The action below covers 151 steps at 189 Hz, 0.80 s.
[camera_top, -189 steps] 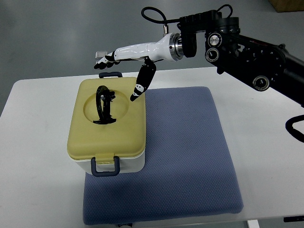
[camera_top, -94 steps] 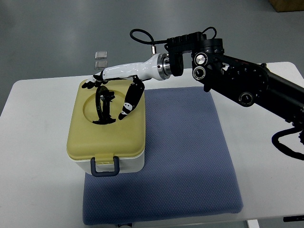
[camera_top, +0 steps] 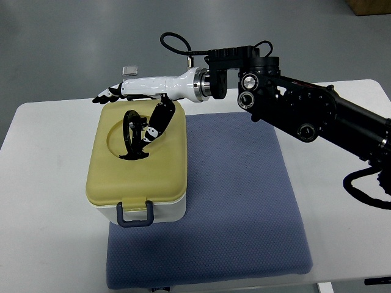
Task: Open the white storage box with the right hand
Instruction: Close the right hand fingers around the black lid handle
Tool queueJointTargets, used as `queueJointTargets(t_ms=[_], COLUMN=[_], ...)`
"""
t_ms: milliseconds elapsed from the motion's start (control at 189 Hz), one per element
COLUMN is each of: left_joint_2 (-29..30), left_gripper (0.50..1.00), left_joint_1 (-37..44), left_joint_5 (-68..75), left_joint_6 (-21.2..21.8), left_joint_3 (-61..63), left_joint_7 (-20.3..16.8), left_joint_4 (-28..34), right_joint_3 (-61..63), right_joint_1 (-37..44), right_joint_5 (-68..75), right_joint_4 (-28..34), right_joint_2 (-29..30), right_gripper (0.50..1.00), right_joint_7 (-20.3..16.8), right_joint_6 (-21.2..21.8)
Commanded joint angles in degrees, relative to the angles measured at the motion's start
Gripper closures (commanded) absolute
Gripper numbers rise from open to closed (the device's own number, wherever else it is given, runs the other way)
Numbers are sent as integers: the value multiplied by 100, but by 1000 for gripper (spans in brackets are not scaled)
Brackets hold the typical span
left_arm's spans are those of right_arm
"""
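Note:
The storage box has a white body and a pale yellow lid, closed, with a black carry handle standing up in the lid's round recess and a dark blue latch at the front. It sits on the left part of a blue mat. My right hand reaches in over the lid's back edge, fingers stretched out flat to the left. Its thumb points down next to the black handle; I cannot tell if it touches. The hand holds nothing.
The blue padded mat covers the middle of the white table. The black right arm crosses the upper right above the mat. A small grey object lies on the floor beyond the table's far edge.
The right hand has moved left and slightly down over the box lid, and its thumb now hangs beside the black handle. The box has not moved and the lid stays closed.

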Motion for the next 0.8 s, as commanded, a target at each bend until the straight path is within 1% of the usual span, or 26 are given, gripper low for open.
queueJointTargets(t_ms=[0, 243, 397, 466, 529, 656, 688, 693, 704, 714, 720, 741, 778, 794], left_joint_2=[0, 0, 0, 0, 0, 0, 0, 0, 0, 0, 0, 0, 0, 0], left_gripper=[500, 500, 500, 500, 500, 500, 500, 500, 500, 500, 500, 500, 500, 500], left_joint_1=[0, 0, 0, 0, 0, 0, 0, 0, 0, 0, 0, 0, 0, 0], left_joint_5=[0, 0, 0, 0, 0, 0, 0, -8, 0, 0, 0, 0, 0, 0], left_joint_6=[0, 0, 0, 0, 0, 0, 0, 0, 0, 0, 0, 0, 0, 0], left_joint_3=[4, -5, -5, 4, 4, -5, -5, -5, -5, -5, -5, -5, 4, 4], left_joint_7=[0, 0, 0, 0, 0, 0, 0, 0, 0, 0, 0, 0, 0, 0], left_joint_4=[0, 0, 0, 0, 0, 0, 0, 0, 0, 0, 0, 0, 0, 0], right_joint_3=[-21, -47, -47, -38, -47, -47, -47, -47, -47, -47, -47, -47, -38, -38], right_joint_1=[-28, -125, -169, -195, -204, -257, -266, -266, -266, -266, -266, -274, -292, -301], right_joint_5=[-131, -255, -255, -255, -255, -255, -255, -255, -255, -255, -255, -255, -255, -255], right_joint_4=[-22, -83, -83, -92, -92, -92, -92, -92, -92, -92, -92, -92, -92, -92], right_joint_2=[0, 0, 44, 53, 106, 167, 167, 167, 167, 167, 167, 167, 167, 176], right_gripper=[554, 556, 568, 593, 599, 638, 656, 670, 681, 681, 691, 703, 707, 720], right_joint_7=[9, 18, 44, 44, 44, 88, 97, 106, 106, 106, 115, 115, 115, 115], right_joint_6=[-160, -424, -538, -573, -591, -591, -600, -600, -600, -600, -600, -600, -600, -608])
